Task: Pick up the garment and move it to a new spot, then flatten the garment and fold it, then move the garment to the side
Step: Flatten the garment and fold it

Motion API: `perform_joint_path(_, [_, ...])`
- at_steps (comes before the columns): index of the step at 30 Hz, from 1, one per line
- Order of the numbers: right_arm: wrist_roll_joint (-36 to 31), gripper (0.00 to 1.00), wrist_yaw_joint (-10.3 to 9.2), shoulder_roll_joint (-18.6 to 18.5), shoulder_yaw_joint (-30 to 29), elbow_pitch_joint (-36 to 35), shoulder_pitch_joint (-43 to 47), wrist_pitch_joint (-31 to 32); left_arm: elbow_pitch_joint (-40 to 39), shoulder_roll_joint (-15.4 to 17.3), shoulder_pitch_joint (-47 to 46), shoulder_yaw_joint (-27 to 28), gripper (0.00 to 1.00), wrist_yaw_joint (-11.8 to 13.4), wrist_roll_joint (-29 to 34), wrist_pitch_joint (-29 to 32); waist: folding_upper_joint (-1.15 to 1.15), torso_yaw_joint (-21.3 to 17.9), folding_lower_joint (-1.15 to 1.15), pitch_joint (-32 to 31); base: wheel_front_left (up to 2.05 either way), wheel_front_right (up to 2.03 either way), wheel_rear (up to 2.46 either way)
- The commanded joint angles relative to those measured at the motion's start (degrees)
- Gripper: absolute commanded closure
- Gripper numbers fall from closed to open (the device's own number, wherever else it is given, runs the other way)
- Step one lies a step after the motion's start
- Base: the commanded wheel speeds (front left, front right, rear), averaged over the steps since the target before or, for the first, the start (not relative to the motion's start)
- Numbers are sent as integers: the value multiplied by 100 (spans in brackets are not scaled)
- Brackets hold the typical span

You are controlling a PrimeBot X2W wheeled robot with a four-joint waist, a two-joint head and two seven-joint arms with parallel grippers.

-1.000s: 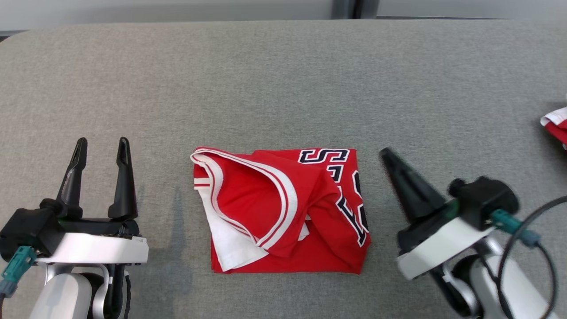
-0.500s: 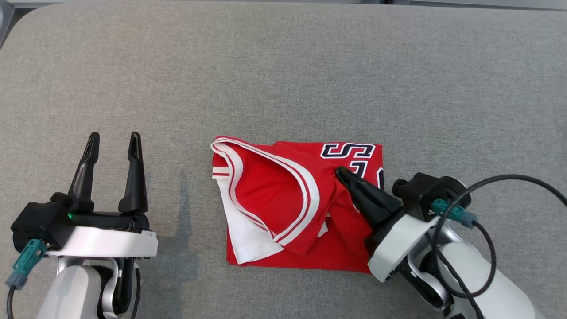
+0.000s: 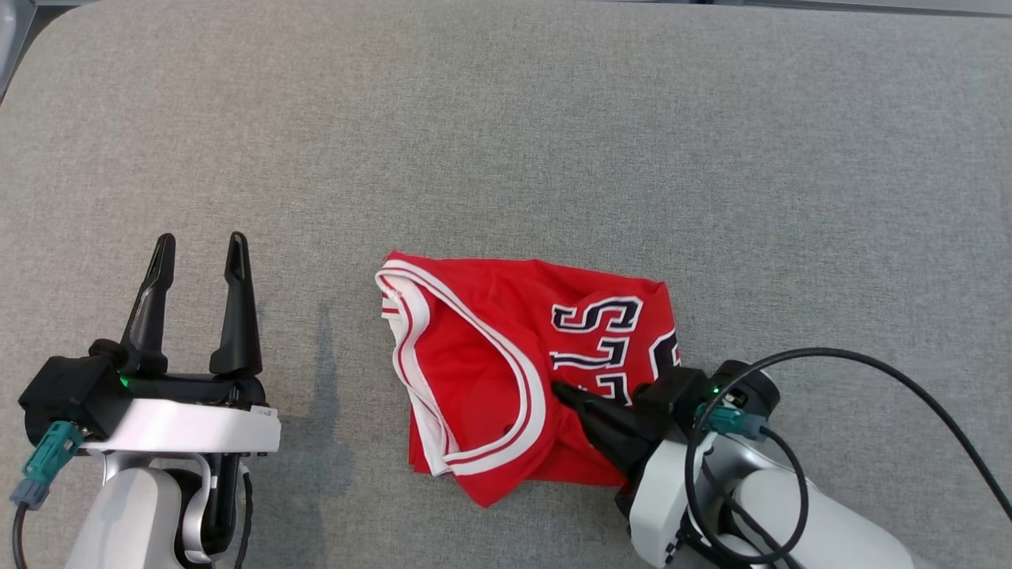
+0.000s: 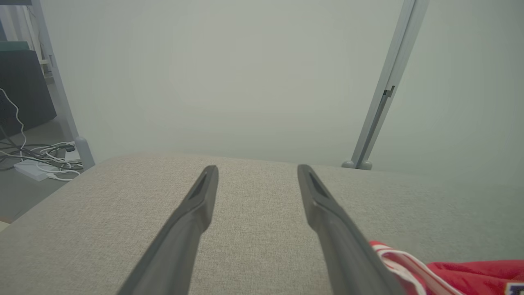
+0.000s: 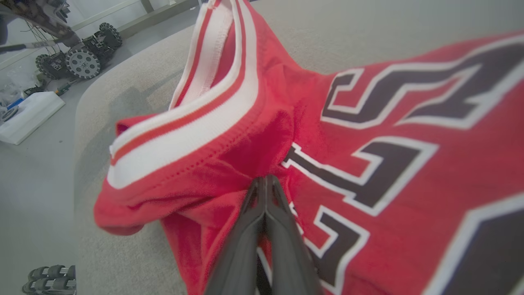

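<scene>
right gripper [image 3: 565,391] fingers pressed together, tips dug into a fold of the garment [image 3: 474,356]; no cloth visibly between them, so it reads as a push/drag, not a pinch; a second ago it hung clear beside a rumpled fold, now the cloth under and ahead of its tips is bunched and skewed on the grey surface [image 3: 506,158]; fold looks partly undone, probably needs re-flattening; left gripper [image 3: 198,246] spread, empty, garment well off to its right
</scene>
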Motion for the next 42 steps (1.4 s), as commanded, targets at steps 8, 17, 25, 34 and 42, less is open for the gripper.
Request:
perform_joint_path(8, [243, 100, 2, -118, 435, -52, -139, -111, 27, -54, -45, 143, 0, -92, 89, -20, 0, -68, 0, -28, 0, 0, 0])
perform_joint_path(17, [150, 100, 2, -152, -347, -594, 107, -585, 72, -28, 48, 232, 0, -155, 210, -20, 0, -231, 0, -184, 0, 0, 0])
perform_joint_path(25, [-171, 100, 2, 32, -2005, -1056, 736, -758, 38, 14, 97, 254, 0, -137, 240, -20, 0, -354, 0, -321, 0, 0, 0])
perform_joint_path(34, [-650, 100, 2, 522, -4096, -1432, 1472, -821, -66, 75, 208, 254, 0, -90, 254, -21, 0, -461, 0, -390, 0, 0, 0])
perform_joint_path(42, [-917, 0, 2, 858, -4942, -1638, 1827, -736, -151, 110, 280, 217, 0, -49, 256, 8, 0, -556, 0, -451, 0, 0, 0])
